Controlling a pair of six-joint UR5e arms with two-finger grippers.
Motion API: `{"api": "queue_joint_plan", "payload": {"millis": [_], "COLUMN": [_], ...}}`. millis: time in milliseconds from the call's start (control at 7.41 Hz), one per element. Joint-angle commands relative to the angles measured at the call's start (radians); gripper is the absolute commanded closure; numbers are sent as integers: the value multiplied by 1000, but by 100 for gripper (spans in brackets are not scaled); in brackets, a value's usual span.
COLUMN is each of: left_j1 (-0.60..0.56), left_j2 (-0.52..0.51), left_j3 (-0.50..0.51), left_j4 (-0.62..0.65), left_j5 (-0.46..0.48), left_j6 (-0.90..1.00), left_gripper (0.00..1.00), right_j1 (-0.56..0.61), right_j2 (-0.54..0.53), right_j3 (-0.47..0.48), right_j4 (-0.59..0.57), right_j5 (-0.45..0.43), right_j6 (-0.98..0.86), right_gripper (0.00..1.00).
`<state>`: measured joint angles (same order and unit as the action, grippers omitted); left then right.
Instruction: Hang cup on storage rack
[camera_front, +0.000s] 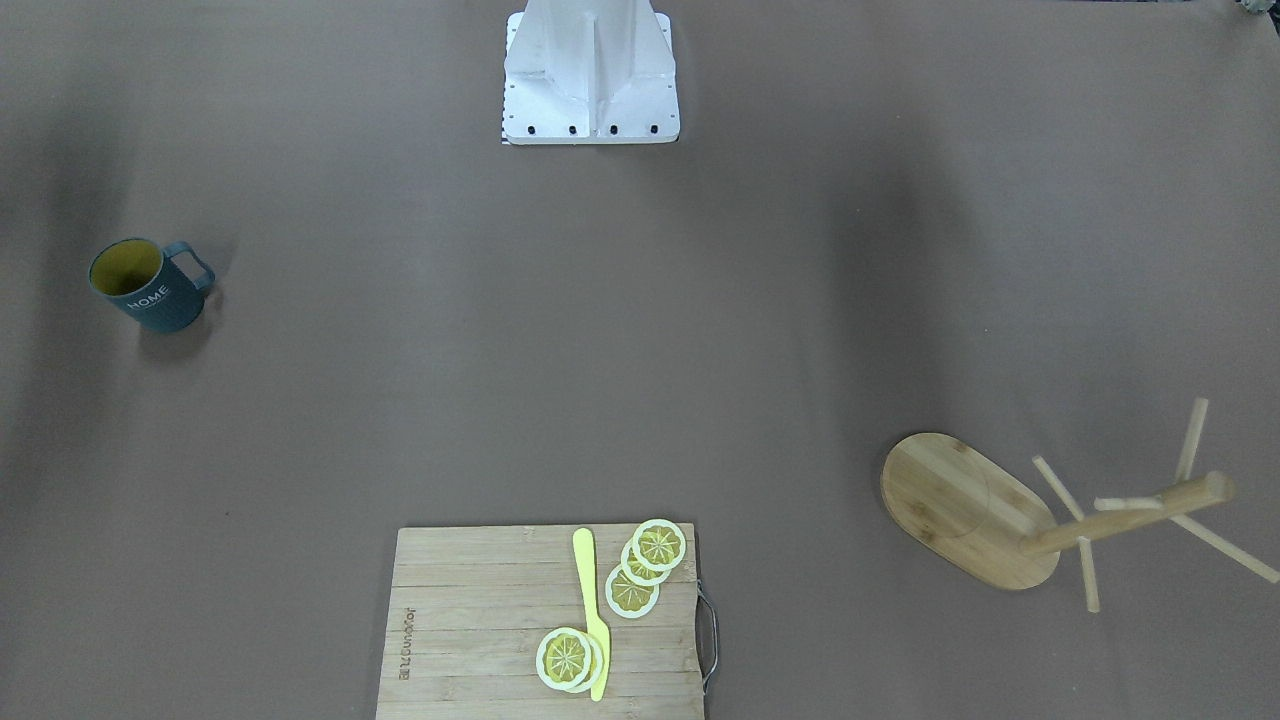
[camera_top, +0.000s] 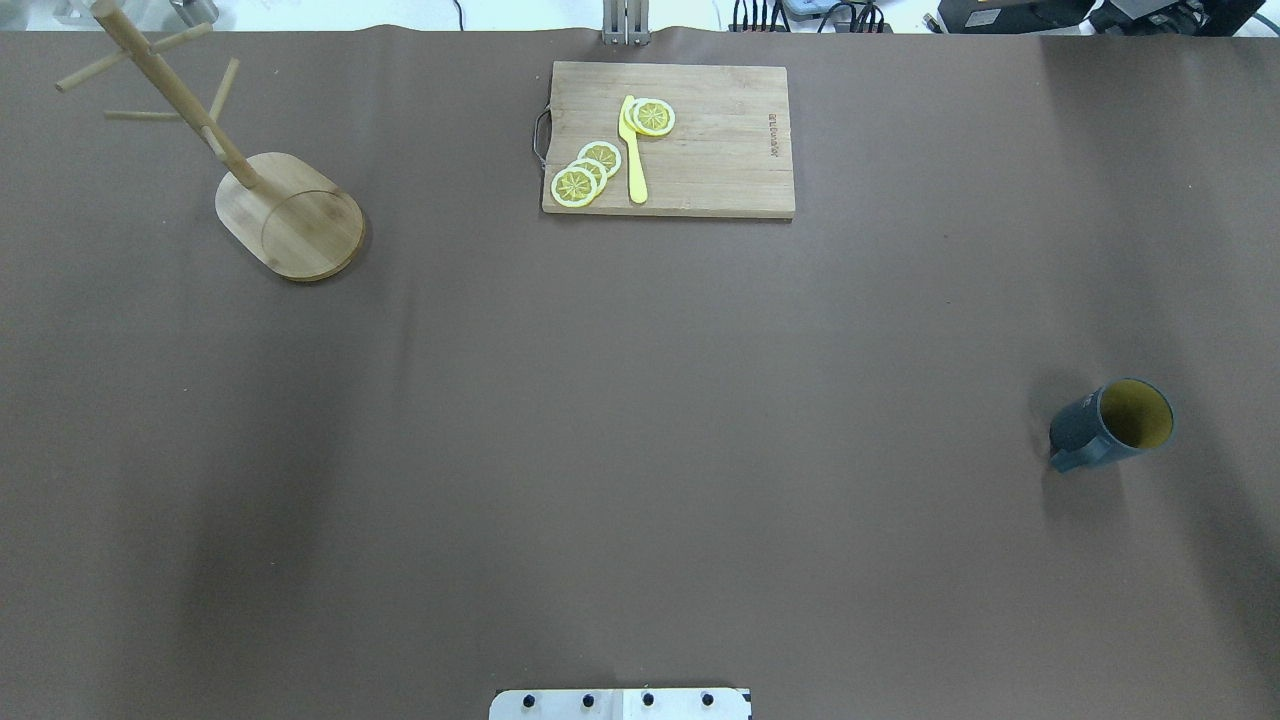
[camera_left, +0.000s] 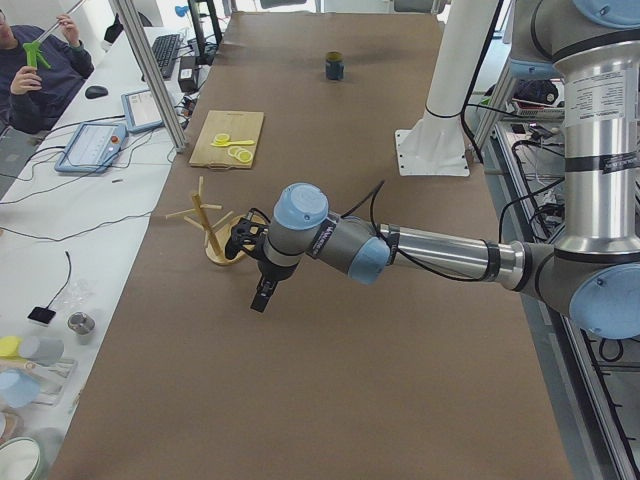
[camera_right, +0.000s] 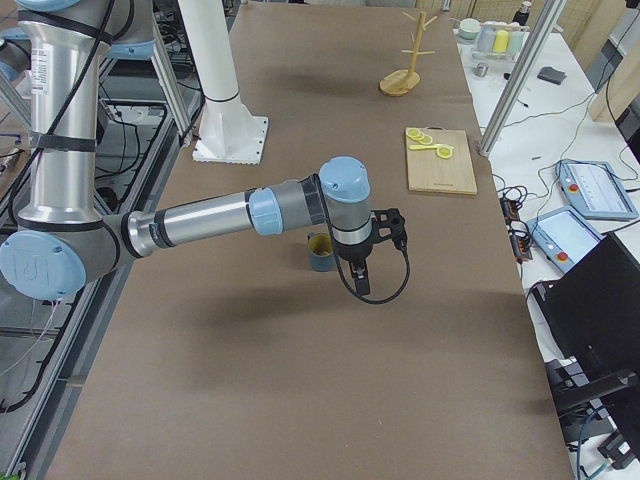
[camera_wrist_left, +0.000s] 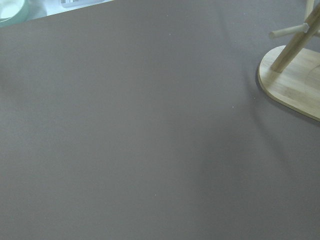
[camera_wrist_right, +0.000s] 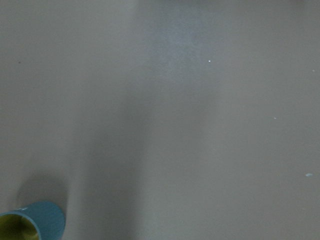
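Observation:
The slate blue-grey cup with a yellow-olive inside stands upright on the brown table at my right; it also shows in the front view and at the bottom left of the right wrist view. The bamboo storage rack stands far left, empty, and shows in the left wrist view. My left gripper hangs above the table near the rack. My right gripper hangs high above the table. I cannot tell whether either is open or shut.
A bamboo cutting board with lemon slices and a yellow knife lies at the far middle edge. The robot's white base stands at the near edge. Operators' desks with gear line the far side.

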<state>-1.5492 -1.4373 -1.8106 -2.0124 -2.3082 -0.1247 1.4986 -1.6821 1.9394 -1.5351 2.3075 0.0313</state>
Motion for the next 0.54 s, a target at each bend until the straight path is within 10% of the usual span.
{"api": "queue_joint_plan", "payload": {"millis": [0, 405], "left_j1": [1, 1], "left_j2": [43, 46], "left_j3": [7, 7], "left_j4": [-121, -124], "left_j5": [-3, -5], "left_j6": [-19, -21], "left_gripper": [1, 1], "right_j1": [-153, -395], "right_j2": [-4, -68], "right_j3": [-4, -4], "right_j4": [100, 351], "right_j5": [-11, -126], "right_j6": [129, 456], "right_gripper": [0, 0]}}
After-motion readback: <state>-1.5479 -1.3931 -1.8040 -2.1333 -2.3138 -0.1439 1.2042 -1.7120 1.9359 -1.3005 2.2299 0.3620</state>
